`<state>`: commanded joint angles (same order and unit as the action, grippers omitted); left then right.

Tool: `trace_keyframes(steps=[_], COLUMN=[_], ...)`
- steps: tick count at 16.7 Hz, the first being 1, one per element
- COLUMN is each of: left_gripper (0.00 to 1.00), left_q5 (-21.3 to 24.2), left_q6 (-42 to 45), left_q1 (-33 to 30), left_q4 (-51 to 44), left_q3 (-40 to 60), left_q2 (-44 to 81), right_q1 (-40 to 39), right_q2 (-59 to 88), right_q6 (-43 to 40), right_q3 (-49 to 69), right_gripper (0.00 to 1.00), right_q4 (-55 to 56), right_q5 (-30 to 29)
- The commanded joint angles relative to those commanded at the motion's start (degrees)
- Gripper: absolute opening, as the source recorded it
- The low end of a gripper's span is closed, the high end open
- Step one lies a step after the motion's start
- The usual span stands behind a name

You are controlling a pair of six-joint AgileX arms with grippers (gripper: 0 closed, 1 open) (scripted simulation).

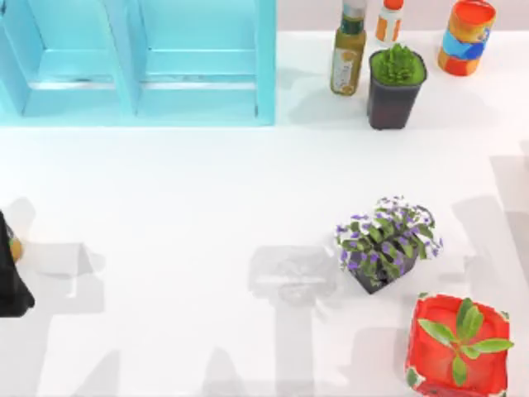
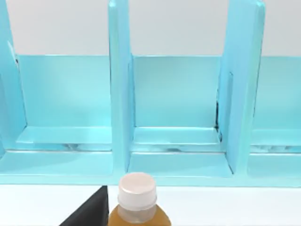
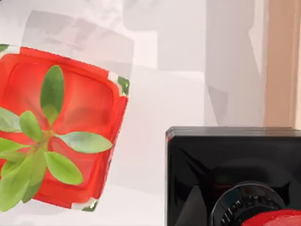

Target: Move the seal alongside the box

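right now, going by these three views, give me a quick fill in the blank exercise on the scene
1. The box near the table's right front corner is coloured ____.
2. The sprout in the box has leaves coloured ____.
3. In the right wrist view, the seal has a glossy cube base coloured ____.
4. The pot of purple flowers stands on the top view's ____ half of the table.

Missing words: red; green; black; right
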<state>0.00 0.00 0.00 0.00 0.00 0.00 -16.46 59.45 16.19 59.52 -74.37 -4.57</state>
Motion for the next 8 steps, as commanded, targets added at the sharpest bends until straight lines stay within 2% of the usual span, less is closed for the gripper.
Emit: trace_keyframes(steps=[3, 8], left_gripper=[1.0, 1.0], left_q5=[0.0, 0.0], left_q6=[0.0, 0.0], left_q1=[0.0, 0.0], left_q4=[0.0, 0.0], left_q3=[0.0, 0.0], left_q2=[0.0, 0.0], right_q1=[2.7, 2.6], right_q2=[-4.3, -4.4], right_q6=[-2.6, -2.6], right_q3=[-3.6, -3.7], right_gripper=[0.0, 0.0], right_q4=[0.7, 0.6], right_q5=[1.1, 1.1])
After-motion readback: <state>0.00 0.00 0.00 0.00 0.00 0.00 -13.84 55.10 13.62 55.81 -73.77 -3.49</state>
